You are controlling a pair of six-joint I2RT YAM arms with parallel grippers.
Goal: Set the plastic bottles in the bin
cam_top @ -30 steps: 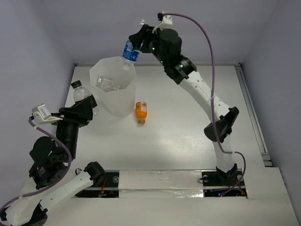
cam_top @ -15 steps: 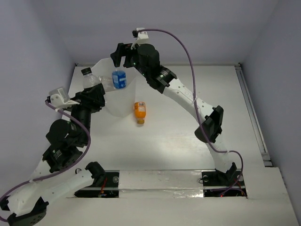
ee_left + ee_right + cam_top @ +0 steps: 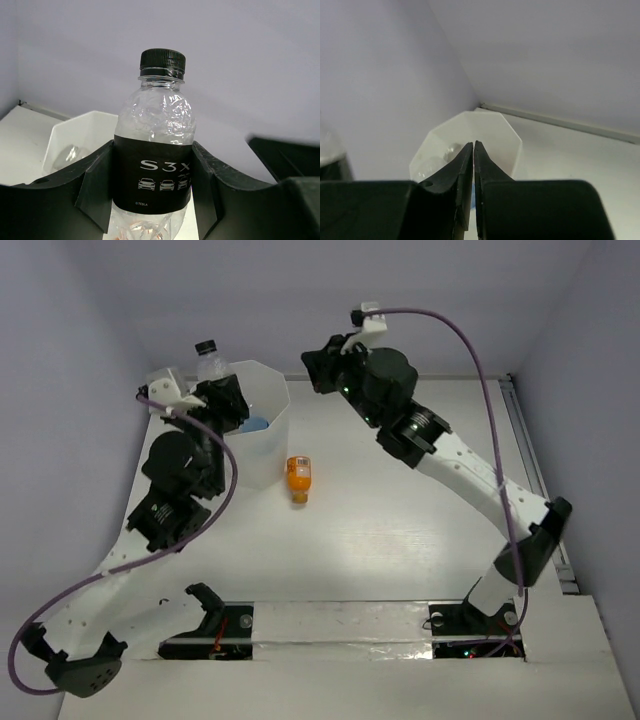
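Left tool (image 3: 152,200): pinching the black-capped bottle (image 3: 155,130) by its label, holding it upright at the bin's (image 3: 268,445) left rim.
Right tool (image 3: 473,152): hovering near the bin's right rim, fingers pressed together, gripping nothing.
Orange bottle (image 3: 299,477): lying on the tabletop (image 3: 400,530) just right of the bin.
Blue-labelled bottle (image 3: 256,425): lying inside the bin.

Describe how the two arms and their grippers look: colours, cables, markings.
The left arm and right arm have white link shells with black joints. The left gripper and right gripper are matte black. A purple cable loops off each wrist. No markings are visible.
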